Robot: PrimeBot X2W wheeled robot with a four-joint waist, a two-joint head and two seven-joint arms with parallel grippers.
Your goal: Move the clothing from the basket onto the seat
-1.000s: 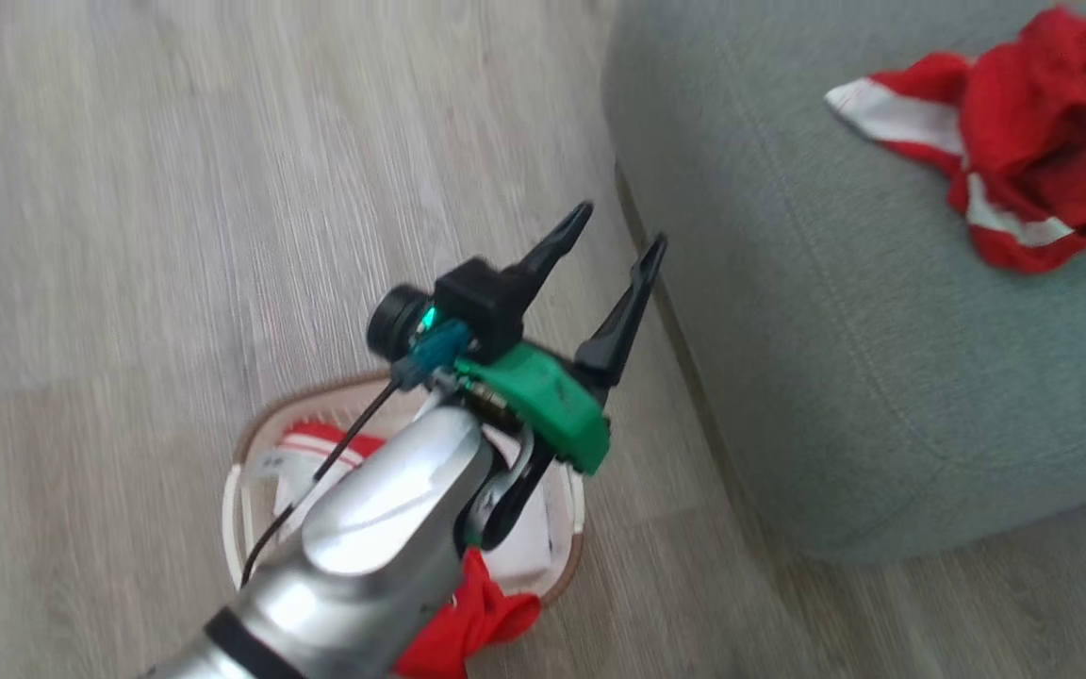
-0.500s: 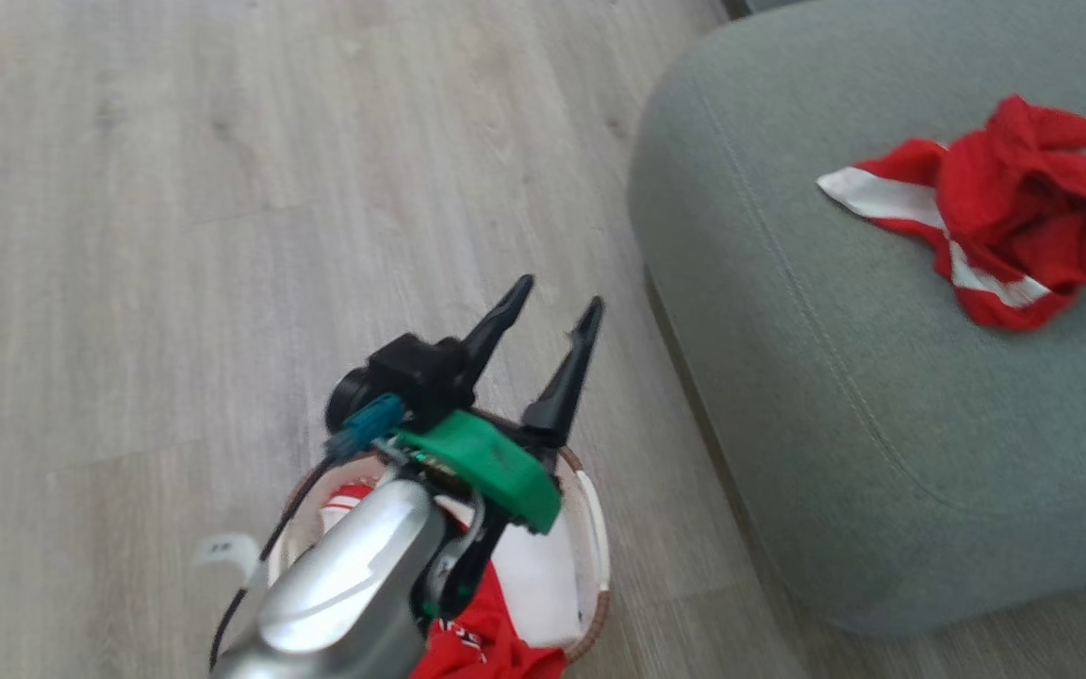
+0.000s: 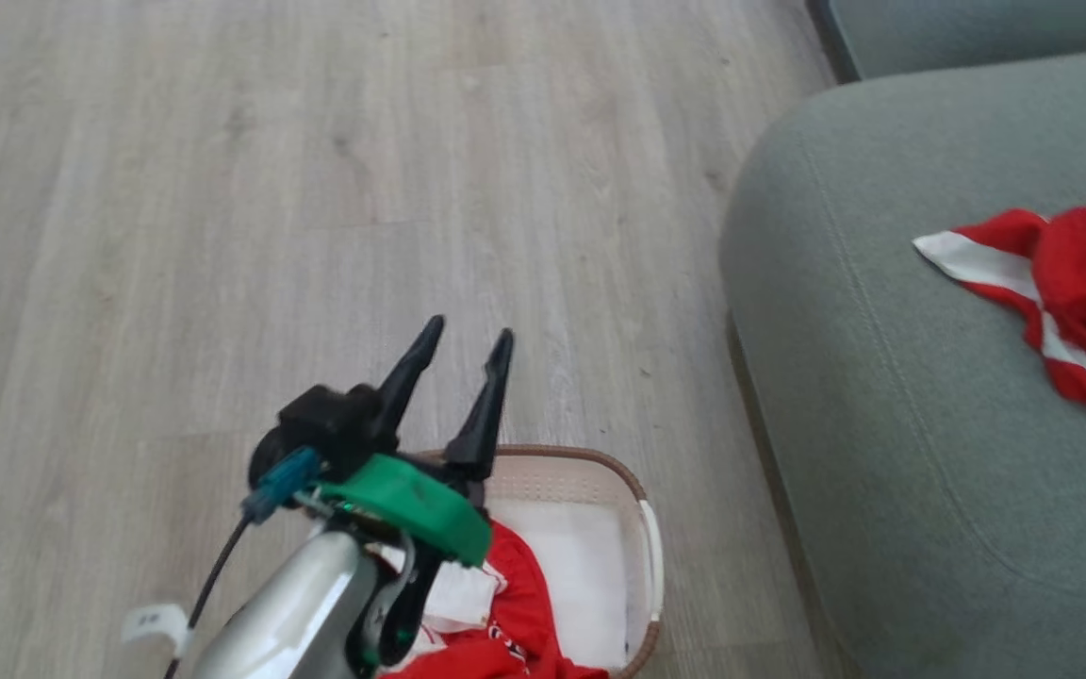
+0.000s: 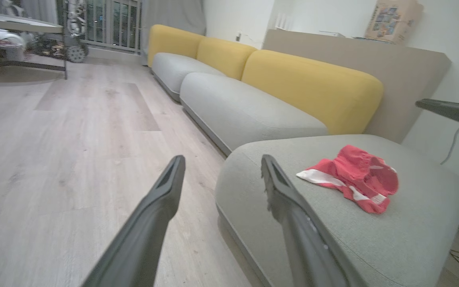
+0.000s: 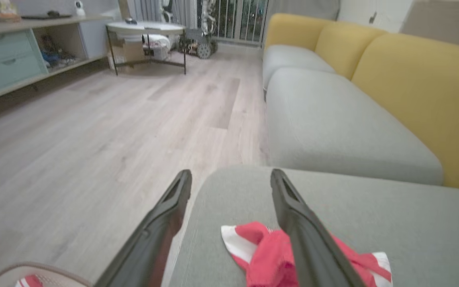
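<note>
The basket (image 3: 557, 458), cream with a brown rim, stands on the floor beside the seat (image 3: 882, 443). Red and white clothing (image 3: 519, 589) lies inside it, partly hidden by my left arm. My left gripper (image 3: 468, 332) hangs open and empty above the basket's far rim, fingers pointing out over the floor. More red clothing (image 3: 1066, 278) lies crumpled on the seat; it also shows in the left wrist view (image 4: 353, 177). My right gripper (image 5: 231, 173) is open and empty above the seat (image 5: 393, 223), just over that clothing (image 5: 267, 255). The basket's rim (image 5: 34, 268) shows at the lower left of the right wrist view.
A flat white liner (image 3: 581, 566) covers the basket's bottom. Pale wood floor (image 3: 317, 189) spreads to the left of the seat. A grey sofa with yellow backs (image 4: 305, 85) runs on beyond the seat. A round table (image 5: 146, 30) and a low shelf unit (image 5: 10, 56) stand far off.
The head view has swung, shifting basket and seat rightward in it. My left gripper has drawn back from the seat's edge to above the basket's far rim. Both grippers stay open.
</note>
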